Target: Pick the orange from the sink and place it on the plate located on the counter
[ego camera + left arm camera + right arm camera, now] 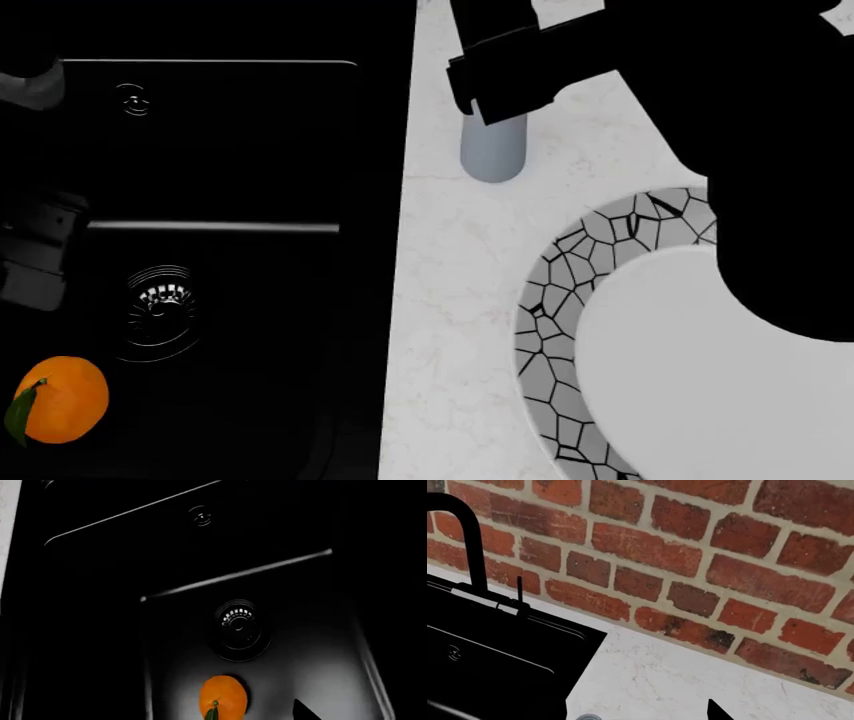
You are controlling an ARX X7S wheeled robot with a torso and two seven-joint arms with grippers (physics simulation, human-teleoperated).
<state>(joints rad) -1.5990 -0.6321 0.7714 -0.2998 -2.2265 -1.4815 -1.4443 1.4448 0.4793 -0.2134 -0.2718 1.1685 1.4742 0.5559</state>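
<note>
**Orange on the sink floor, both claws unreadable**

The round bright orange fruit with a dark green leaf (pixel 60 400) lies in the lower left of the head frame, on the floor of the large black rectangular sink (pixel 267 330), just beside the round metal drain (pixel 163 310) and touching nothing else. A thin silver bar (pixel 214 227) crosses the basin above the drain.

In the left wrist frame the orange (pixel 223 696) sits at the bottom centre, below the drain (pixel 239 629).

The wide white plate with a grey cracked-mosaic rim (pixel 561 300) rests on the white marble-look counter (pixel 454 260) at the lower right, partly hidden by a black arm.

Neither claw shows its fingers clearly; only 1 dark tip, possibly a finger, enters the left wrist frame and 2 the right, so I cannot tell their opening.
</note>
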